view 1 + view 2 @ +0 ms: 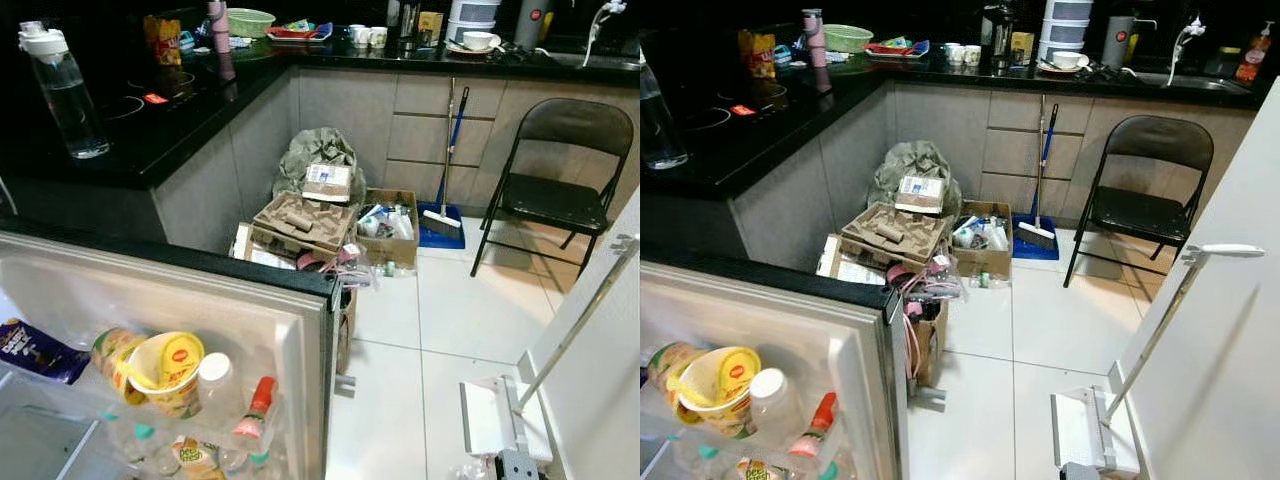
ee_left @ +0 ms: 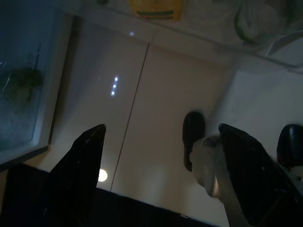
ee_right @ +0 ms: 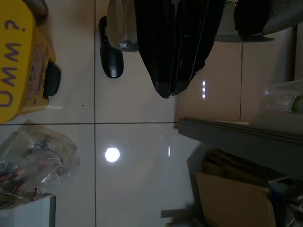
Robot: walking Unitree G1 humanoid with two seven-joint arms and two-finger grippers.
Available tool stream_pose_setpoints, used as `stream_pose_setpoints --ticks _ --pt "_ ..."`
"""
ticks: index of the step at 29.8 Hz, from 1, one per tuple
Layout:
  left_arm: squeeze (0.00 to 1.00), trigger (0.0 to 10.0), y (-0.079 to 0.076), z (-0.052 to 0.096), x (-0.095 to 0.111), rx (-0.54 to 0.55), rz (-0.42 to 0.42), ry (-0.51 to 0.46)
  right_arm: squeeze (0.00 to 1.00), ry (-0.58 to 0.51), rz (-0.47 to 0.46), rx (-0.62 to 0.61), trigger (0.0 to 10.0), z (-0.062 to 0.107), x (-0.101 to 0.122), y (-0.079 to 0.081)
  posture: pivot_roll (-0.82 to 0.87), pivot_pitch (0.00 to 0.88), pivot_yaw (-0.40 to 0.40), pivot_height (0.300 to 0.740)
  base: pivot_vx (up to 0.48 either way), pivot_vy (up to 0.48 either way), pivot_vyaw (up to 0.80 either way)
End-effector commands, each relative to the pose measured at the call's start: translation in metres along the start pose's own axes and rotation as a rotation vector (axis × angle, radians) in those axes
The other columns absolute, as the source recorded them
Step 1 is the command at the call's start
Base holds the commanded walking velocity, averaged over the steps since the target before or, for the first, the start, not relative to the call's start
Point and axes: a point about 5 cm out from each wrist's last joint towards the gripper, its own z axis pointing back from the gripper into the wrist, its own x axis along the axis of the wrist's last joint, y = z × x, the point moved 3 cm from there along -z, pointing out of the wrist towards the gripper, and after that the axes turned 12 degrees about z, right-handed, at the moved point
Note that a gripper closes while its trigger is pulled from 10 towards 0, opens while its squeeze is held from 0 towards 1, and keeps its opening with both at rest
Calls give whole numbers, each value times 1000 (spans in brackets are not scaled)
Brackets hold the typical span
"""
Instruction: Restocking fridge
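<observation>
Kitchen floor cluttered; fridge door [image 1: 200, 310] stands open for restocking, shelf already crowded. Left gripper [image 2: 161, 175] jaws released, right gripper [image 3: 171, 71] clenched, both idle.

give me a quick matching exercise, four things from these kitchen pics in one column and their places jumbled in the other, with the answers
Things
1. water bottle
2. yellow cup
3. broom
4. folding chair

Places
A. leaning on the cabinets beside the boxes
B. on the black counter next to the hob
C. on the tiled floor under the sink counter
D. in the open fridge door shelf

Pairs: 1-B, 2-D, 3-A, 4-C
</observation>
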Motion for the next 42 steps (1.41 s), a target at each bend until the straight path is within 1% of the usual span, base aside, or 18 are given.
stream_pose_setpoints --ticks 1,7,20,36,38,40,42 --pt "0 10000 3 2 -10 3 -8 29 0 7 7 9 10000 1 -4 1 -88 96 9 740 0 0 781" --pt "0 10000 -3 2 -11 -18 -28 32 0 11 8 12 10000 2 -6 2 -87 96 12 740 0 0 780" --pt "0 10000 -9 2 -11 -50 -41 37 0 14 1 11 10000 3 -9 2 -86 112 17 740 0 0 779" --pt "0 10000 -16 0 -13 -67 -33 54 0 15 -2 8 10000 3 -10 1 -88 118 20 740 0 0 777" --pt "0 10000 -17 1 -14 -72 -30 57 0 16 -6 2 10000 4 -11 0 -88 118 20 740 0 0 556" --pt "0 10000 -18 1 -15 -76 -31 62 0 14 -46 -20 10000 4 -12 -3 -89 118 21 740 0 0 0" --pt "0 10000 -20 1 -16 -80 -34 65 0 17 -45 -22 10000 5 -13 -3 -89 118 21 740 0 0 0"
